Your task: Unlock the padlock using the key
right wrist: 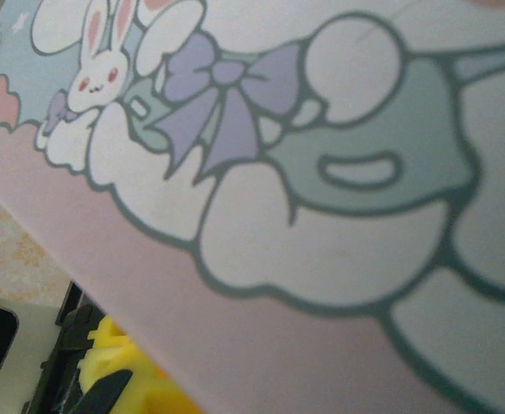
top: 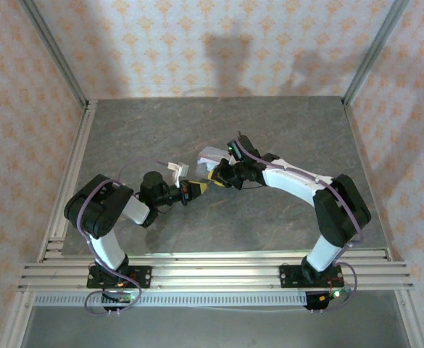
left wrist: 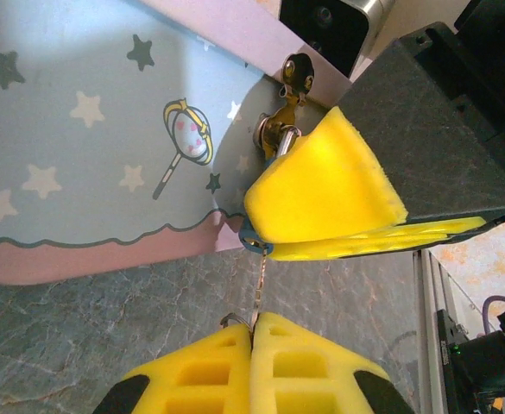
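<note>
In the left wrist view my left gripper is shut on the key. The thin silvery blade runs straight up from my pads into the bottom of the tiny dark blue padlock. My right gripper comes in from the right, with its yellow pads shut on the padlock and covering most of its body. The padlock hangs at the metal hasp of a pastel tin. From above, the left gripper and right gripper meet tip to tip at mid-table.
The tin, blue with stars and a pink band, lies just behind both grippers. Its cartoon bunny lid sits right against the right wrist camera, with a yellow pad below its edge. Grey marbled tabletop lies all around, with aluminium rails along the near edge.
</note>
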{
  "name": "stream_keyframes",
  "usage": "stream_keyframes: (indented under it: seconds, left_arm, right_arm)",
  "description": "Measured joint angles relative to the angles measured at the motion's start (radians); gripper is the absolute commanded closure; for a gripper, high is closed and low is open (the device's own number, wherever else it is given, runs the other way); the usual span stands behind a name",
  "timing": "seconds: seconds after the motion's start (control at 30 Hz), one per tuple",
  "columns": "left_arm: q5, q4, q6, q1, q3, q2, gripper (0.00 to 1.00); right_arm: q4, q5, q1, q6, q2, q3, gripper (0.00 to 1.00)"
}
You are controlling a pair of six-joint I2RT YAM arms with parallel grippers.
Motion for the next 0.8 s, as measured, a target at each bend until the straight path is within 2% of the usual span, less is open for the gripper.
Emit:
stream_keyframes:
  seconds: [0.8]
  left_arm:
    - [0.017,0.005,-0.016,0.0,0.02,0.03,1.0]
  right_arm:
    - [0.003,-0.014,-0.002,-0.003,0.0,0.0,1.0]
